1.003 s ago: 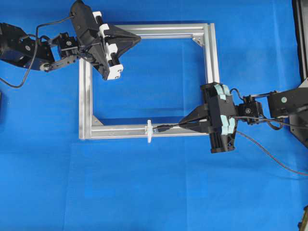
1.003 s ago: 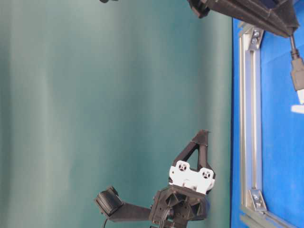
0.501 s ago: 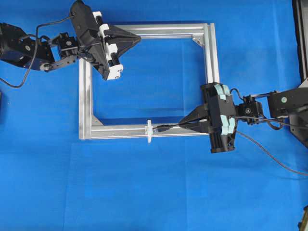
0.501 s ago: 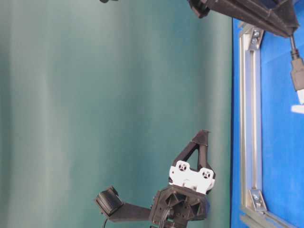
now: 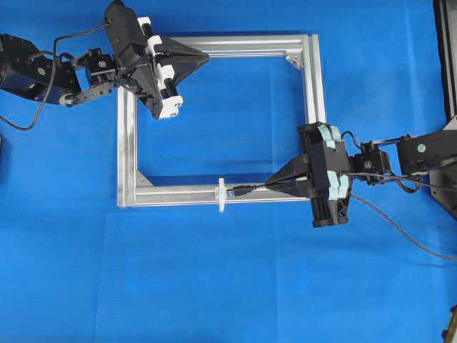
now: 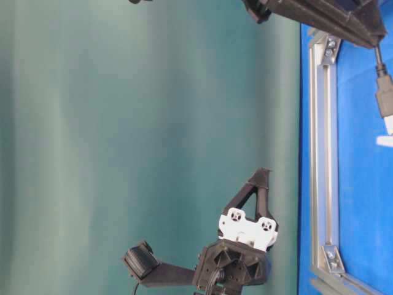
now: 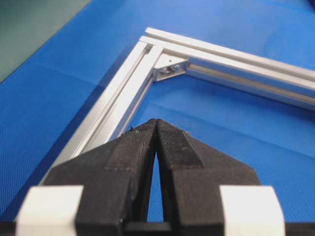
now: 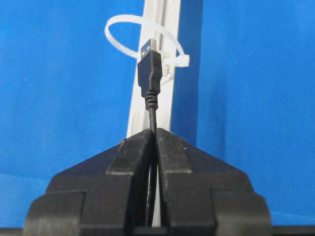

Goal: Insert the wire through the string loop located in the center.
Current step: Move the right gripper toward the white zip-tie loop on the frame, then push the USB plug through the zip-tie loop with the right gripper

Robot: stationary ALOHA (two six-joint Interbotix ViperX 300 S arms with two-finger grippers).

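A square silver frame (image 5: 311, 86) of aluminium rails lies flat near the middle of the worktop, on a blue cloth (image 5: 228, 286) that covers the surface. Small metal brackets (image 7: 170, 69) brace its inner corners. A plain green backdrop (image 6: 147, 123) stands behind the worktop.

One camera looks straight down on the worktop (image 5: 214, 286); another sits low, rolled sideways. Each wrist camera peers closely past its end effector at the shared silver frame (image 5: 311, 86).

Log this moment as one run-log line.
right gripper: shut on wire | plug short of string loop | left gripper: shut, empty
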